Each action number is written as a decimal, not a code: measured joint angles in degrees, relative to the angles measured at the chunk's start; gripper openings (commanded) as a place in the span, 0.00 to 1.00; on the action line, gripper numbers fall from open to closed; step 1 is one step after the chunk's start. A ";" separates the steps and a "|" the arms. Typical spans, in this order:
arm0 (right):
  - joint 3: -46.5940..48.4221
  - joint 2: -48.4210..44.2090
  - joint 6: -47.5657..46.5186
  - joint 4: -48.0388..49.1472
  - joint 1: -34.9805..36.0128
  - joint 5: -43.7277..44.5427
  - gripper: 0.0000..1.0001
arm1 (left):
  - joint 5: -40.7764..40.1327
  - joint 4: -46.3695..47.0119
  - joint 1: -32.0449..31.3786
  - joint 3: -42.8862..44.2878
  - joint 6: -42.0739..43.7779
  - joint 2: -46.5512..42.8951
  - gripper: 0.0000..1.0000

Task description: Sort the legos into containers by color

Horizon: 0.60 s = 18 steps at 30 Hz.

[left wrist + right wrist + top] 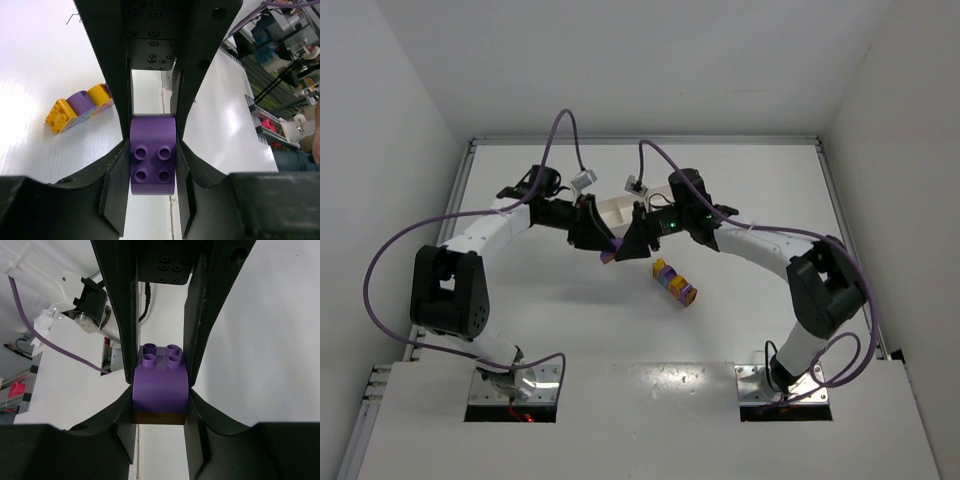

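My left gripper [605,250] is shut on a purple lego [152,155], held above the table; that lego shows at the gripper's tip in the top view [608,257]. My right gripper [638,246] faces it closely and is shut on the same purple lego [160,382] with a thin dark brownish layer under it. A stack of purple, yellow and orange legos [674,281] lies on the table just right of and nearer than both grippers; it also shows in the left wrist view [77,107]. The white tray [612,207] sits right behind the grippers, mostly hidden by them.
Purple cables loop from both arms above the table. The table's metal edge rails run along the left, far and right sides. The arm bases [510,385] stand at the near edge on a raised white panel.
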 measured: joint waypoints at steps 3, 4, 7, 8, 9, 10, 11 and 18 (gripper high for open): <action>-1.03 -1.60 -2.23 -0.61 0.31 0.81 0.00 | 0.74 -0.44 0.15 0.02 0.46 0.00 0.05; -1.46 -2.40 -3.21 -0.74 0.57 1.42 0.00 | 1.36 -0.87 0.22 0.26 0.48 0.00 0.05; -2.25 -4.66 -7.08 -1.53 1.25 3.06 0.00 | 3.10 -2.45 0.70 1.55 0.39 0.02 0.05; -2.49 -5.22 -8.13 -1.55 1.38 3.48 0.00 | 3.48 -3.02 0.87 2.03 0.46 0.07 0.05; -2.80 -5.75 -9.27 -1.64 1.51 3.85 0.00 | 3.82 -3.69 1.05 2.73 0.42 0.17 0.03; -3.21 -6.34 -10.29 -2.12 1.57 4.13 0.00 | 4.02 -4.57 1.33 3.52 0.48 0.35 0.03; -3.87 -7.06 -10.97 -3.43 1.57 3.34 0.00 | 3.37 -4.63 1.90 4.28 0.87 0.55 0.03; -7.91 -9.03 -14.82 -9.94 2.82 2.21 0.00 | -1.88 -4.59 6.51 9.51 3.30 1.97 0.03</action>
